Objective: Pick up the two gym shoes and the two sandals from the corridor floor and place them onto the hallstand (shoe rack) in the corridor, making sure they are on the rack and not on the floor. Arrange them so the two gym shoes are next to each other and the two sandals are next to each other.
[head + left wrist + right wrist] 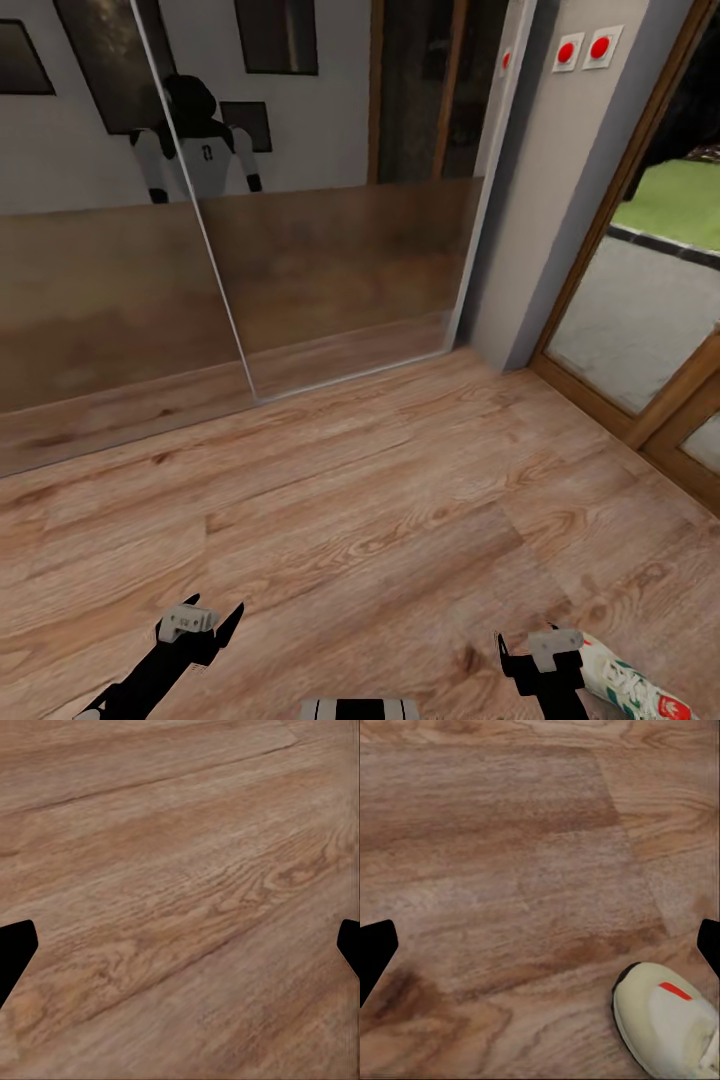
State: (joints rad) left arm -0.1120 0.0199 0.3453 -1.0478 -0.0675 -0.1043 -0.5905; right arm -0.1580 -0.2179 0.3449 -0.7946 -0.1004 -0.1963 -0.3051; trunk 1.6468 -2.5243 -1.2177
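Head view: the left gripper (205, 622) at 7 o'clock and the right gripper (540, 650) at 5 o'clock hang spread and empty over the corridor floor (380, 500). One gym shoe (630, 685) lies just beside the right gripper.

Left wrist view: fingers (15, 949) parted above planks.

Right wrist view: fingers (375, 949) parted; the shoe (667, 1027) sits at 5 o'clock.

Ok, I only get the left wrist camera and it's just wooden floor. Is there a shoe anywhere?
Observer: Yes, one gym shoe lies on the corridor floor, right beside the right pincer.
Operator: Is it grabbing it?
Observer: No, the right wrist view shows its fingers wide apart, with the shoe off to one side.
Operator: What's ahead?
Observer: A glassy wall panel reflecting the robot.
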